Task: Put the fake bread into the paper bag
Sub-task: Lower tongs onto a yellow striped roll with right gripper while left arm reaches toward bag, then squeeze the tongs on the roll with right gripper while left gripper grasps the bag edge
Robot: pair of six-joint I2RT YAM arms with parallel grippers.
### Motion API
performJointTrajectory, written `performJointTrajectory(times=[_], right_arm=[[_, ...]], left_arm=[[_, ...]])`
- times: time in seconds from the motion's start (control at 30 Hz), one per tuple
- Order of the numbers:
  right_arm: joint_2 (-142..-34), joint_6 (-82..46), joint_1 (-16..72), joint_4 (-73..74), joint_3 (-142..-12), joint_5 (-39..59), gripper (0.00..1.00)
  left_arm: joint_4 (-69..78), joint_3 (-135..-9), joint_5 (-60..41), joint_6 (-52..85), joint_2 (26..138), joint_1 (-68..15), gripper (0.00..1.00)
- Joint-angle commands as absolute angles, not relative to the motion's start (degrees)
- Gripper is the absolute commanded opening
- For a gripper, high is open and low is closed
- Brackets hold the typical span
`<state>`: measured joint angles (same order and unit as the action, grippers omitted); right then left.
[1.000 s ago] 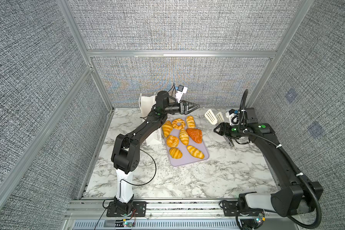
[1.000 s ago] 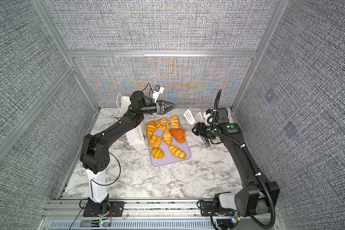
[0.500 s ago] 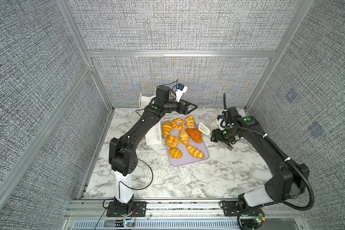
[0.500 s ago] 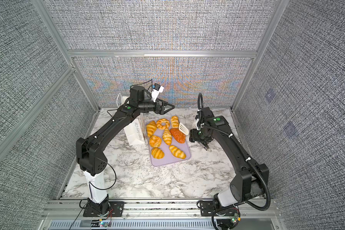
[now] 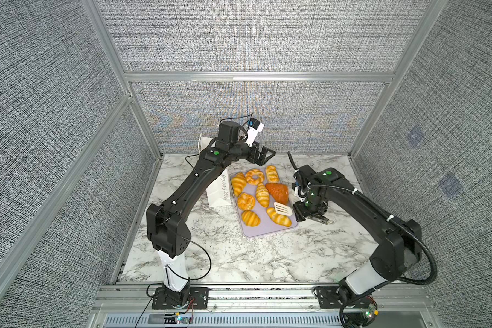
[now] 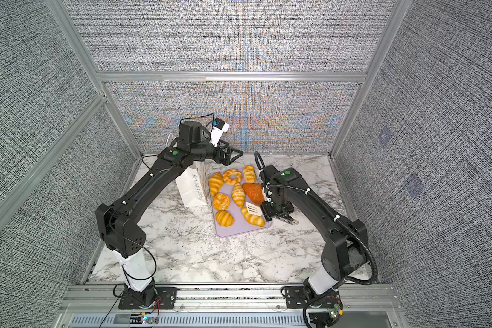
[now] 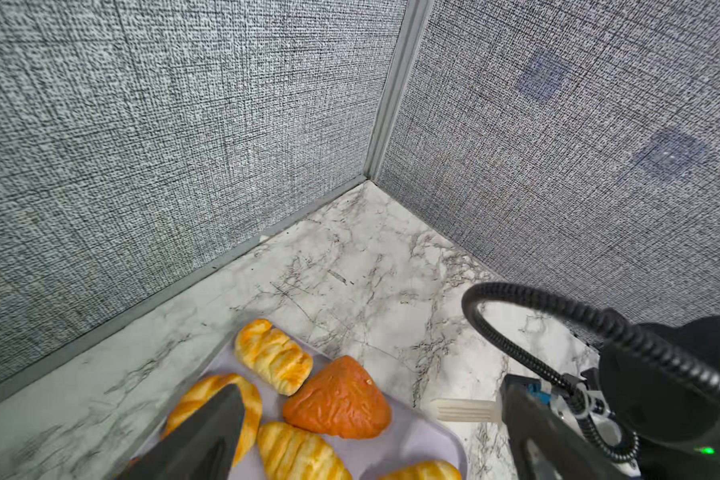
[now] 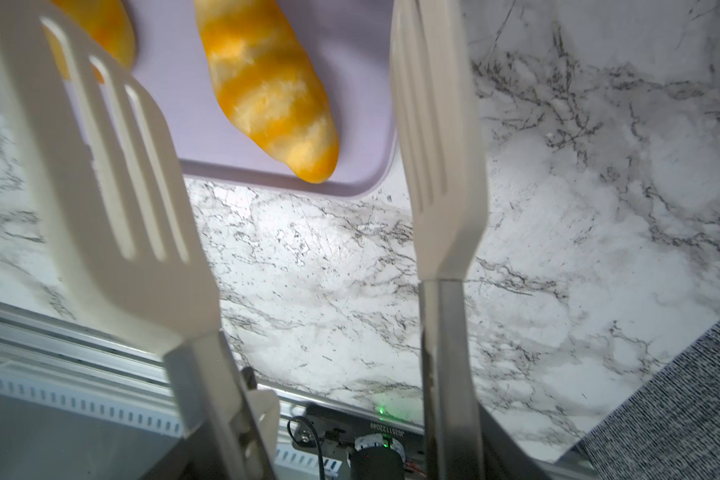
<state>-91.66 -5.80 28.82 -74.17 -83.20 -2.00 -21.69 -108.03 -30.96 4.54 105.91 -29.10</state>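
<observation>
Several pieces of fake bread lie on a lavender tray: striped croissants, a ring, a swirl bun and an orange-brown triangular piece. The white paper bag stands left of the tray, partly under my left arm. My left gripper hangs open above the tray's far end, holding nothing. My right gripper is part open, holding white slotted tongs. Their blades stand apart over the tray's near right corner, on either side of a striped roll.
Grey fabric walls with aluminium posts close in the marble table on three sides. The tongs' metal handle end sticks out right of the tray. A black cable loop rises from my right arm.
My right arm swung the tongs from the back right down to the tray's near right corner. The left gripper's jaws spread wider, staying near the tray's far end.
</observation>
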Motion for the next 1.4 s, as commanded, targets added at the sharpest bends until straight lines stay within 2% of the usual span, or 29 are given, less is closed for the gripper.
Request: performJointTrajectory(times=[0.0,0.17,0.63,0.87,1.37], right_arm=[[-92.3,-5.0,30.2,-77.1,-83.2,-4.7,0.67],[-94.6,-4.5,32.2,-77.8,-84.1,-5.8,0.67],[-102.4,-2.9,36.6,-81.3,-88.8,-10.2,0.65],[-105.1,-1.8,38.1,-82.4,-90.9,-12.8,0.61],[-109.9,-2.0,39.4,-84.9,-94.9,-18.7,0.60]], left_arm=[[-22.0,-107.4,-26.9,2.1,104.2,-29.0,0.99],[-21.6,-105.8,-24.6,2.4,101.8,-29.7,0.99],[-16.3,-93.6,-6.2,1.5,87.5,-29.2,0.99],[-18.5,-91.1,-2.9,2.2,83.8,-27.3,0.99],[-19.9,-87.4,-1.5,2.0,79.8,-24.8,0.99]])
